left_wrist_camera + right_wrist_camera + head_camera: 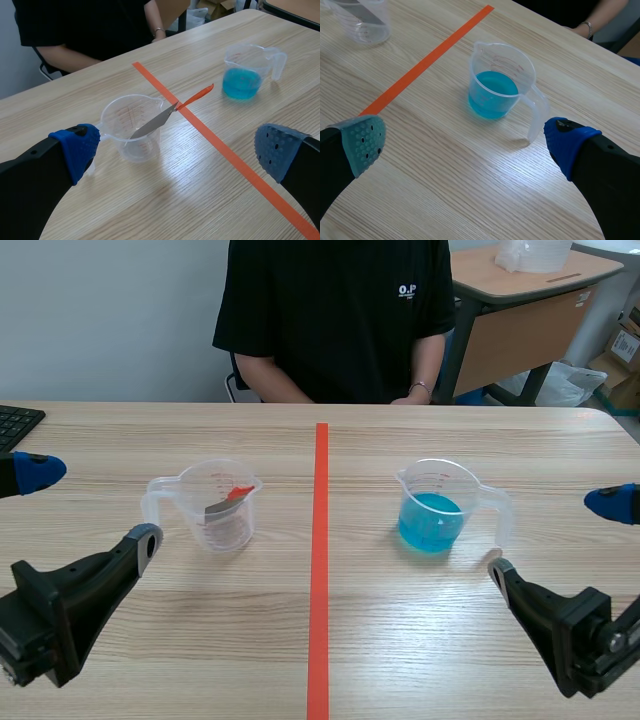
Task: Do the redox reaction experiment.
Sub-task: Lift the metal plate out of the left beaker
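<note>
Left end effector [175, 150]: fingers spread wide, nothing between them, low over worktop [400, 640], short of clear cup [215, 505]. Clear cup stands left of orange tape line [320, 570]; grey metal strip [152, 125] leans inside it, orange-red end poking past rim. Right end effector [465, 141]: also wide apart, gripping nothing, near cup of blue liquid [432, 510], which stands upright right of tape, handle outward. Person [335, 310] sits across worktop. Keyboard [15, 425] at far left edge.

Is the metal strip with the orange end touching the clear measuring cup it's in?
Touching. The left wrist view shows the metal strip standing inside the clear measuring cup, leaning on its rim with its orange end sticking out.
</note>
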Action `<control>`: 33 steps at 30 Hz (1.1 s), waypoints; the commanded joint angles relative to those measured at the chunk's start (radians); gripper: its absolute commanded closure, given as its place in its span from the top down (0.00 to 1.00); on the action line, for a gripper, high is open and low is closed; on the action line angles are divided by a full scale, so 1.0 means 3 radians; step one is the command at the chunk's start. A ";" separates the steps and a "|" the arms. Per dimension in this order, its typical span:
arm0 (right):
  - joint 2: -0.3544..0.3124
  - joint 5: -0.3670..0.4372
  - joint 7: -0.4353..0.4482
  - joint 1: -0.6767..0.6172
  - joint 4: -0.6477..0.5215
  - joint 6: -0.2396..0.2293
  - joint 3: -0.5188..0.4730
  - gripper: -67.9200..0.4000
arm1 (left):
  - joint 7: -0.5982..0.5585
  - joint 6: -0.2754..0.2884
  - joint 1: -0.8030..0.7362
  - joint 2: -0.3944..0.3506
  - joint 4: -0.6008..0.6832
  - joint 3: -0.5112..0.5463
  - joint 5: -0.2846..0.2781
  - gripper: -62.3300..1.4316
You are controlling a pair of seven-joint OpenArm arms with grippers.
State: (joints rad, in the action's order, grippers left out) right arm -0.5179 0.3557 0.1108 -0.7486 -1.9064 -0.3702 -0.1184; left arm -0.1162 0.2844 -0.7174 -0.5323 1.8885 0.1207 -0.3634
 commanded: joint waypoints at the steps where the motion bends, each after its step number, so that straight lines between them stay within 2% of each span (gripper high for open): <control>1: -0.0011 0.0008 0.0100 0.0003 -0.0050 0.0011 -0.0017 1.00 | -0.0046 -0.0008 0.0010 0.0001 0.0028 0.0015 -0.0032 1.00; 11: -0.0028 -0.0019 0.0179 0.0004 -0.0050 0.0011 -0.0017 1.00 | 0.0038 -0.0048 0.0009 -0.0001 0.0028 0.0017 -0.0018 1.00; 14: -0.0028 -0.0050 0.0216 0.0004 -0.0050 0.0011 -0.0017 1.00 | 0.0211 -0.0205 -0.0010 -0.0003 0.0024 0.0025 -0.0018 1.00; 17: -0.0028 -0.0117 0.0243 0.0027 -0.0050 0.0008 -0.0017 1.00 | 0.0223 -0.0379 -0.0094 -0.0003 -0.0022 0.0117 -0.0018 1.00; 21: -0.0028 -0.0320 0.0240 0.0145 -0.0050 -0.0018 -0.0017 1.00 | 0.0203 -0.0472 -0.0315 -0.0003 -0.0142 0.0332 -0.0018 1.00; 26: -0.0088 -0.0570 0.0240 0.0352 -0.0050 -0.0086 0.0034 1.00 | 0.0189 -0.0478 -0.0688 -0.0003 -0.0365 0.0547 -0.0019 1.00; 31: -0.0299 -0.0629 0.0242 0.0767 0.0019 -0.0331 0.0296 1.00 | 0.0151 -0.0482 -0.0996 0.0000 -0.0698 0.0587 -0.0023 1.00; 33: -0.0364 -0.0631 0.0248 0.0970 0.0107 -0.0384 0.0453 1.00 | 0.0060 -0.0482 -0.1082 0.0000 -0.0866 0.0587 -0.0058 1.00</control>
State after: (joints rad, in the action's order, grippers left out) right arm -0.6117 0.1608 0.1768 -0.4854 -1.8874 -0.4881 0.0128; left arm -0.0731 0.1413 -1.0393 -0.5323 1.6272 0.3004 -0.3683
